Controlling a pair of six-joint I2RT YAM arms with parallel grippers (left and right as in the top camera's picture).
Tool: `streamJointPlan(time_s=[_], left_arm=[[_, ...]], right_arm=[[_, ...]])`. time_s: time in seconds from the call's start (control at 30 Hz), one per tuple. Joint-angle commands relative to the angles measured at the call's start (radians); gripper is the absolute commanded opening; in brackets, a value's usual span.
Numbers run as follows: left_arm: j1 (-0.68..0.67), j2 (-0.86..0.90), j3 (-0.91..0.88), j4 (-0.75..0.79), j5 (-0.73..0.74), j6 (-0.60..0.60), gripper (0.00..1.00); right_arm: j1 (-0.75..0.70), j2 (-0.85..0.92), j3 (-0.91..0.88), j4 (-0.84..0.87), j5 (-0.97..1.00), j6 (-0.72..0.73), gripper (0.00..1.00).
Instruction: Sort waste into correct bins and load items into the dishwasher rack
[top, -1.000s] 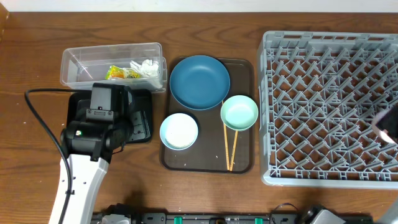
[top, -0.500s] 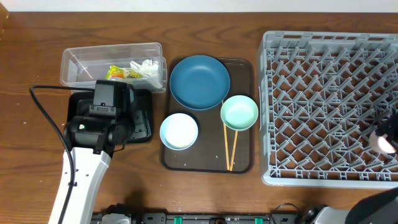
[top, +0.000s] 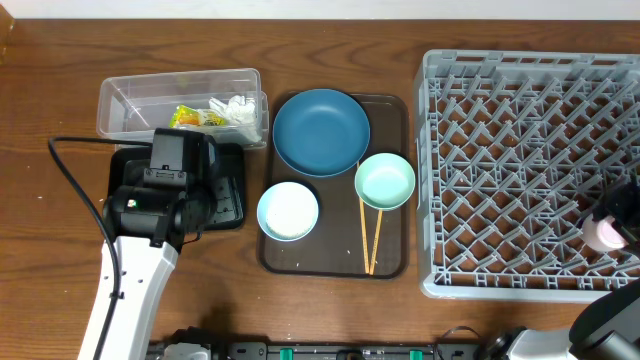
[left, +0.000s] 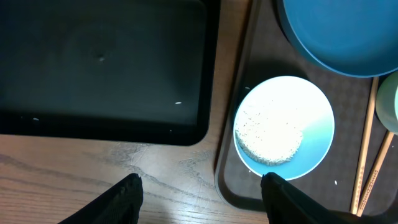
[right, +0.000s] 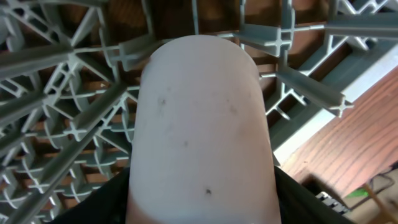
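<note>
Hovering spread above bare table (left: 74, 168), our left gripper (left: 200, 183) faces the black tray (left: 106, 62) edge just ahead; whether our right gripper (right: 199, 208) pinches the pink-white cup (right: 199, 112) we cannot tell.

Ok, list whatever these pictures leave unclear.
- Right hand: right wrist view, the cup fills the frame; grip unclear.
- Black tray: overhead, the left arm covers most of it.
- Chopsticks: left wrist view, upper ends hidden by the bowls.

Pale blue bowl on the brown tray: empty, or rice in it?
Not empty. In the left wrist view a heap of white rice covers much of the bowl.
</note>
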Motion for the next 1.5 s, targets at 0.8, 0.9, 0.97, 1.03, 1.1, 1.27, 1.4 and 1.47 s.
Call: streamJointPlan(time_s=[0.8, 0.9, 0.97, 1.03, 1.1, 1.27, 1.4, 1.47], left_arm=[[0.006, 0.004, 0.008, 0.002, 0.016, 0.006, 0.71], [0.006, 0.005, 0.008, 0.010, 0.029, 0.006, 0.71], [0.006, 0.007, 0.008, 0.016, 0.030, 0.006, 0.71], [0.006, 0.011, 0.008, 0.019, 0.030, 0.005, 0.72], [0.006, 0.017, 0.008, 0.019, 0.034, 0.005, 0.72], [0.006, 0.039, 0.008, 0.019, 0.034, 0.005, 0.72], [0.006, 0.052, 0.008, 0.020, 0.052, 0.005, 0.72], [0.006, 0.058, 0.008, 0.023, 0.052, 0.005, 0.72]], right_arm=[[0.208, -0.255, 0.005, 0.061, -0.388, -0.154, 0.72], [0.286, -0.286, 0.005, 0.052, -0.390, -0.165, 0.73], [0.351, -0.289, 0.005, 0.037, -0.437, -0.219, 0.66], [0.419, -0.286, 0.003, 0.021, -0.484, -0.264, 0.38], [0.490, -0.278, 0.002, 0.016, -0.487, -0.269, 0.10], [0.661, -0.225, 0.001, 0.021, -0.484, -0.267, 0.01], [0.782, -0.169, 0.001, 0.055, -0.483, -0.256, 0.01], [0.844, -0.131, 0.001, 0.093, -0.475, -0.237, 0.01]])
